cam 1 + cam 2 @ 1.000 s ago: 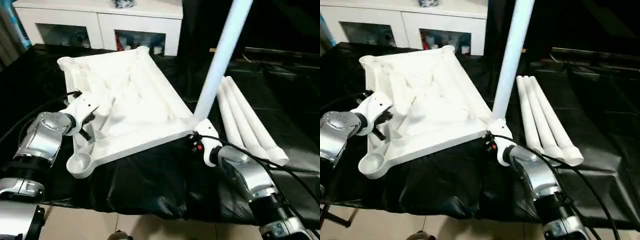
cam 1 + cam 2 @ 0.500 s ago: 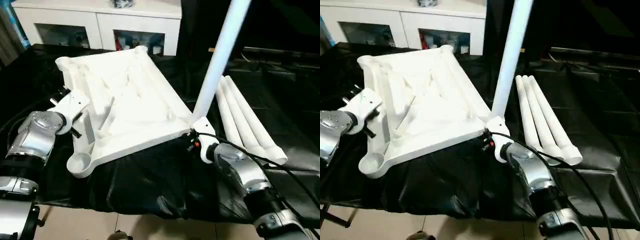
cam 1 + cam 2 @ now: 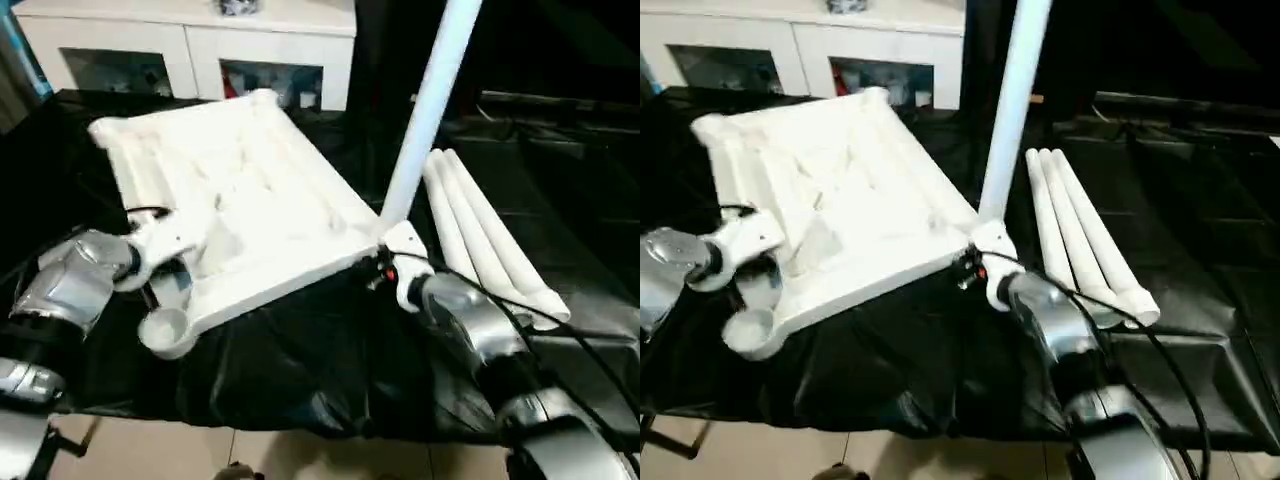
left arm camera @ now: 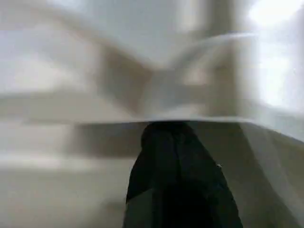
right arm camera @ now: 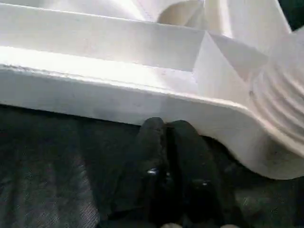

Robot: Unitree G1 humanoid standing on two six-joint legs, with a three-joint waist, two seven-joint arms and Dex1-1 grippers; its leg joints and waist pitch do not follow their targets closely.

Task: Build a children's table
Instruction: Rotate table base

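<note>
The upturned white children's table (image 3: 240, 200) is seen on the black-draped tabletop (image 3: 300, 350), one leg (image 3: 425, 110) standing in its near right corner; three legs (image 3: 1080, 235) lie beside. Both tools, left (image 4: 173, 142) and right (image 5: 166, 133), are closed empty against its rim.

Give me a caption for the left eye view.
Upside-down tabletop with one leg standing in its corner, three legs lying beside.

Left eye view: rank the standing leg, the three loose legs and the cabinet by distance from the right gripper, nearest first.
From the right gripper:
1. Standing leg, in the tabletop corner right beside it.
2. Three loose legs, lying to its right.
3. Cabinet, far back left.
</note>
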